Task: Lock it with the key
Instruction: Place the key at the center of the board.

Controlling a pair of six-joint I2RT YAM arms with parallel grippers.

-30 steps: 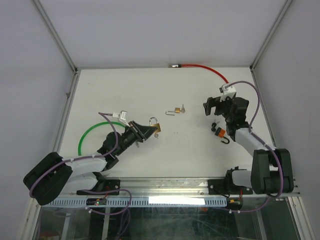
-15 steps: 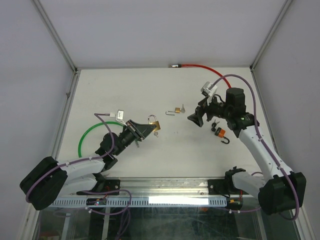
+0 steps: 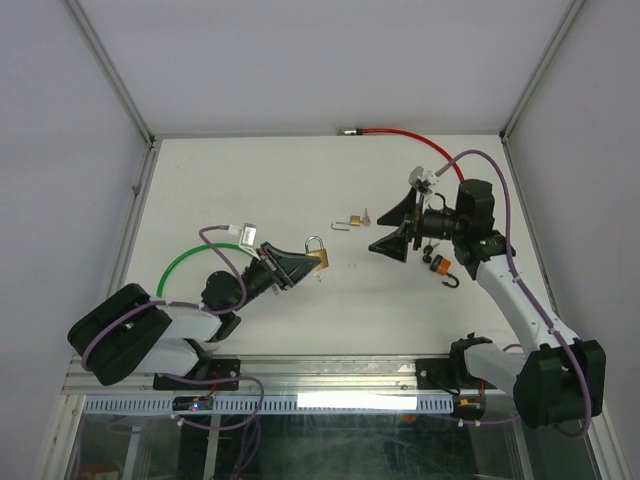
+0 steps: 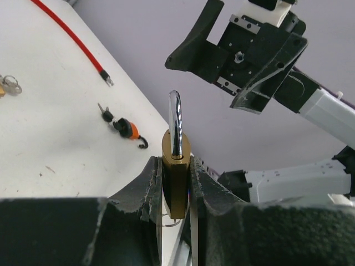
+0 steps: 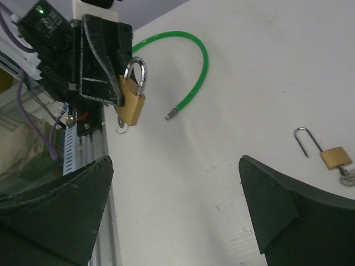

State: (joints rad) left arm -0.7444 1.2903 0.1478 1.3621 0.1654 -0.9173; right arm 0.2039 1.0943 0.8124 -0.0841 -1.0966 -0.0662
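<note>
My left gripper (image 3: 303, 259) is shut on the body of a brass padlock (image 3: 319, 256), holding it above the table with its steel shackle (image 4: 175, 119) closed and pointing away from me. A small metal key ring (image 5: 121, 128) hangs below the padlock (image 5: 131, 103); the key's blade is hidden. In the left wrist view the padlock (image 4: 176, 177) sits squeezed between both pads. My right gripper (image 3: 393, 228) stands wide open in the air to the padlock's right, facing it, with nothing between its fingers (image 5: 72, 205).
A second brass padlock (image 3: 354, 221) with an open shackle and a key lies at mid-table, also visible as the padlock (image 5: 335, 157) in the right wrist view. A green cable (image 3: 176, 266) curves at left, a red cable (image 3: 405, 136) at the back, an orange-black padlock (image 3: 441, 266) at right.
The right arm has swung left and turned its open gripper toward the held padlock. The left gripper has shifted slightly right and lifted the padlock, still shut on it.
</note>
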